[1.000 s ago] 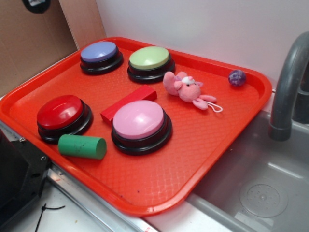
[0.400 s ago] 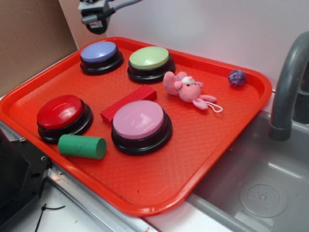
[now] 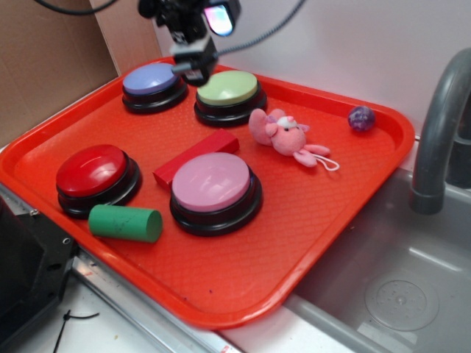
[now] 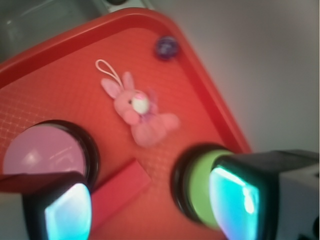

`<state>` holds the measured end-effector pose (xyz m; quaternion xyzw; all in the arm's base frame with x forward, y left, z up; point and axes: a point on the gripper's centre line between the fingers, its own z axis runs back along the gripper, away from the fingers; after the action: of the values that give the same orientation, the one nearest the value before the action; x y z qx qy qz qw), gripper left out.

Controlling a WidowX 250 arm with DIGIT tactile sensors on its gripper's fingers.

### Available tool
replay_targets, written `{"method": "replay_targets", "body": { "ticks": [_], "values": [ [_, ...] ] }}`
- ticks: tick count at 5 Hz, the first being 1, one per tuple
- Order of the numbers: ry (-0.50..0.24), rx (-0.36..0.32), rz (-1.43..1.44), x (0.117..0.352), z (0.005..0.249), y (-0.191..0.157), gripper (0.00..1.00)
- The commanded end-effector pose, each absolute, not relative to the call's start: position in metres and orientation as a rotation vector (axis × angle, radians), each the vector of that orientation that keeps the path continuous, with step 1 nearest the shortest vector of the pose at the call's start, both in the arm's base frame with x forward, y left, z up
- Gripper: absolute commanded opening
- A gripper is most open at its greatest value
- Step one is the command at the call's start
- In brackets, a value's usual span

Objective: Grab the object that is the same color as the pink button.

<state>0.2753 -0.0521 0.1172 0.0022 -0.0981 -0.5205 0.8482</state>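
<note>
An orange-red plastic tray [image 3: 221,294] lies beside a grey sink [image 3: 397,287] with a grey faucet [image 3: 440,125] at the right edge. On the tray, a blue dome button [image 3: 152,82] stands at the far left corner, and a green dome button [image 3: 228,92] is just beside it. A red dome button [image 3: 94,174] stands near the left edge. A green cylinder [image 3: 125,223] lies in front of it. A red rectangular block [image 3: 196,165] lies in the middle. A small purple ball [image 3: 361,118] rests near the far right corner.
</note>
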Motion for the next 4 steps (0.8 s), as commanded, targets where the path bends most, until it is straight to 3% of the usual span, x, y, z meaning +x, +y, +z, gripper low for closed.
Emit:
{"method": "replay_targets", "body": {
  "ticks": [1,4],
  "values": [
    [-0.178,-0.012,-1.123,0.305,0.088,-0.071,1.0],
    [-0.118,-0.027,-1.206,0.311,0.046,-0.095,1.0]
  ]
}}
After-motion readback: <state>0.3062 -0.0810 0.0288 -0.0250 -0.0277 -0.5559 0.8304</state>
